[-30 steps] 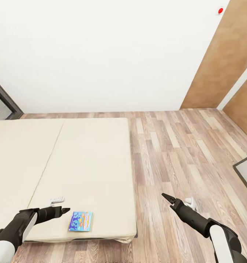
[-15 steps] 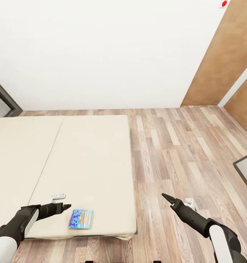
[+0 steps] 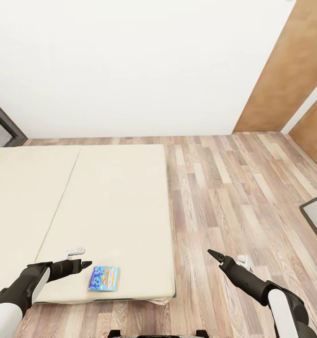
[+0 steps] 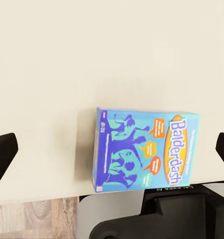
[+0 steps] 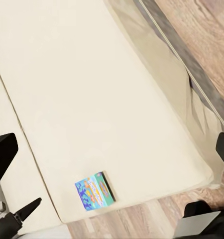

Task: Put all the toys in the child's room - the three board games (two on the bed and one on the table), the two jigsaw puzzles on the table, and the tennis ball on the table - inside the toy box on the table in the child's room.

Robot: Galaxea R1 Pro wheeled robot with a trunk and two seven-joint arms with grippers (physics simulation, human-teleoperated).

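head view: i face a cream bed [image 3: 106,197] that fills the left half of the scene, with a wood-plank floor [image 3: 224,188] to its right and a white wall [image 3: 130,65] at the far side. brown wooden doors [image 3: 289,75] stand at the far right.

the blue board game [image 3: 103,278] lies flat on the bed near its near edge, toward the near right corner. the left wrist view [image 4: 147,149] shows its printed face with the word "balderdash" in an orange band, and the box sits just short of the mattress edge. the right wrist view [image 5: 95,190] shows the same box close to the near edge, well apart from the seam that divides the mattress.

my left end effector [image 3: 83,264] hangs over the bed just left of the board game, not touching it; its fingers [image 3: 85,264] read as one dark point in the head view, while the left wrist view shows the two tips at opposite edges of the picture, so they stand apart. the small white thing just beyond this end effector is part of the arm.

my right end effector [image 3: 213,255] hangs over the floor, well to the right of the bed; the right wrist view shows its tips wide apart and nothing between them.
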